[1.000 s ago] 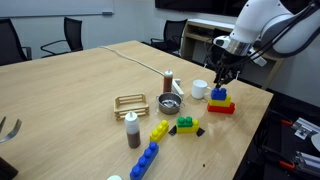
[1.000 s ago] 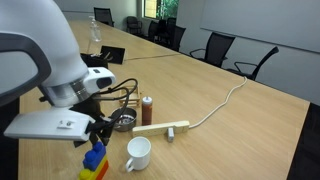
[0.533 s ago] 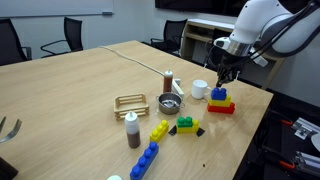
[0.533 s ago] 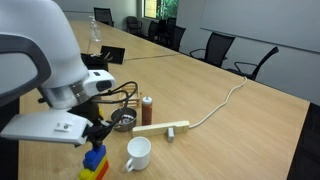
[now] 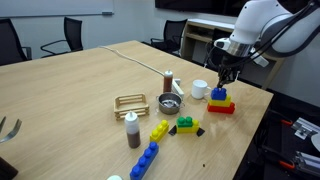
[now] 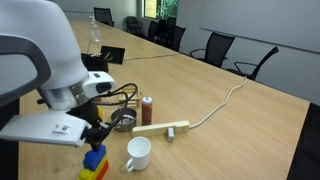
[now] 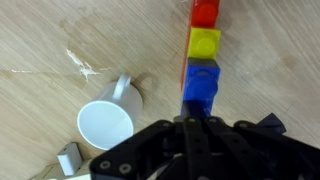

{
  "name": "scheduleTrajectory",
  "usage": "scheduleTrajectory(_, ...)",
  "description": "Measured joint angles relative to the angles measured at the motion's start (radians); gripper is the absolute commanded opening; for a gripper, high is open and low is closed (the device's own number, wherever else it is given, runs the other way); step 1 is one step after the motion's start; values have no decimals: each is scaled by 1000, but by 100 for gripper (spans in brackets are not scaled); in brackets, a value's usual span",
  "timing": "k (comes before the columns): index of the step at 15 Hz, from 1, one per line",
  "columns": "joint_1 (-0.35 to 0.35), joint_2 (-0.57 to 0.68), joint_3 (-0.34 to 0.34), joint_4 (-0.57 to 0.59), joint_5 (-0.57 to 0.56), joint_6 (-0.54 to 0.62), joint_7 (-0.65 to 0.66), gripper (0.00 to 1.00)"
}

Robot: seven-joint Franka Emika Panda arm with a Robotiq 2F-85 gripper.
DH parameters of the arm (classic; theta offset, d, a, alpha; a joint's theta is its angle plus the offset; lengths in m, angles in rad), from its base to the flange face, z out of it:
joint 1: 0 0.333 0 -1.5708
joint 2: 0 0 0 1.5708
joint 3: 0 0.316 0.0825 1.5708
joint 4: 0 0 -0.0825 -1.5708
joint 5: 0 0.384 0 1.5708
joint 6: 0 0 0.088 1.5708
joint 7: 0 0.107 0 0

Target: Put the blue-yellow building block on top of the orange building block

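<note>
Standing seemingly upright, blue-yellow building block (image 5: 220,97) tops orange building block (image 5: 221,108).

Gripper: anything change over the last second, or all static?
The fingers closed and now stand shut on nothing, directly over the blue-yellow block. Whether they touch it cannot be told. Unchanged: the arm's pose, the blue-yellow block seated on the orange block, the white mug beside them, and the green brick.
</note>
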Motion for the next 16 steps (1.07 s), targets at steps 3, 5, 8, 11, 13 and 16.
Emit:
scheduleTrajectory(3, 0, 0, 0, -2, 1, -1, 0, 0)
scheduleTrajectory(5, 0, 0, 0, -3, 1, -1, 1, 0)
scheduleTrajectory(8, 0, -1, -1, -5, 0, -1, 6, 0)
scheduleTrajectory(11, 0, -3, -1, -11, -1, -1, 21, 0)
scheduleTrajectory(13, 0, -7, -1, -18, -3, 4, 32, 0)
scheduleTrajectory(16, 0, -14, -2, -40, -3, 45, 36, 0)
